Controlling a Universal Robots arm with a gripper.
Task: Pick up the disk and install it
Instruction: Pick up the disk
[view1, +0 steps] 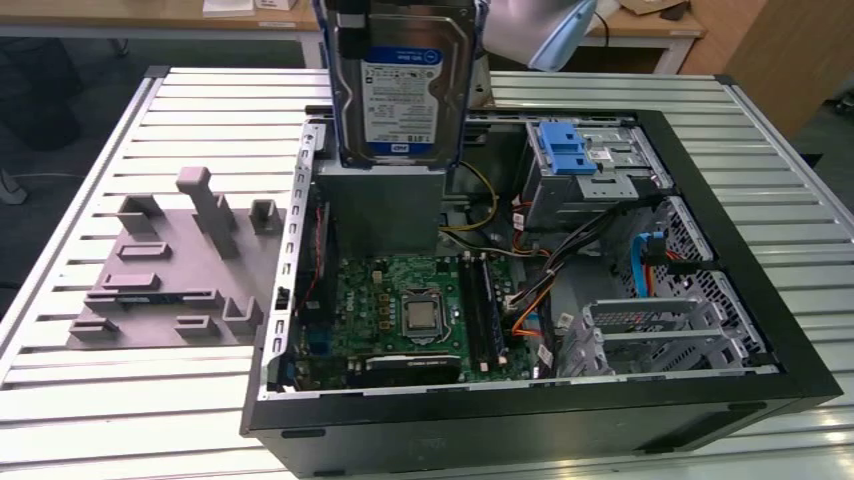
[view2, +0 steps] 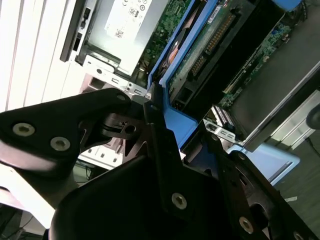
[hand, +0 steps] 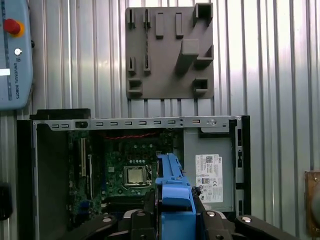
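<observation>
In the exterior view, a grey moulded fixture plate (view1: 167, 265) with upright blocks is lying toward the exterior view's left on the slatted aluminium bench (view1: 80, 400); just beside it, an open black computer case (view1: 534, 420) is lying on its side, taking up the middle and the exterior view's right.

The flat silver hard disk (view1: 400, 90), with a white-and-blue label and a blue plastic carrier around it, is hanging upright in the air above the far part of the case; its lower edge is standing in front of a large grey metal box (view1: 380, 205). It is not yet sitting in any bay.

Nearer the camera, a green motherboard (view1: 400, 300) with a square silver processor (view1: 422, 316) is lying on the case floor. Further toward the exterior view's right, a small blue ribbed latch (view1: 566, 150) is sitting on a metal drive bay; a blue cable (view1: 654, 255) is curving down below it, and a perforated metal cage (view1: 654, 330) is standing beside that.

In the second wrist view, the black hand (view2: 181, 114) is clamped on the disk (view2: 200, 50), its fingers (view2: 155, 130) pressing the carrier's blue edges. In the first wrist view, the hand (hand: 175, 210) is gripping the disk (hand: 171, 182) edge-on above the open case (hand: 25, 175), with the fixture plate (hand: 170, 55) beyond.
</observation>
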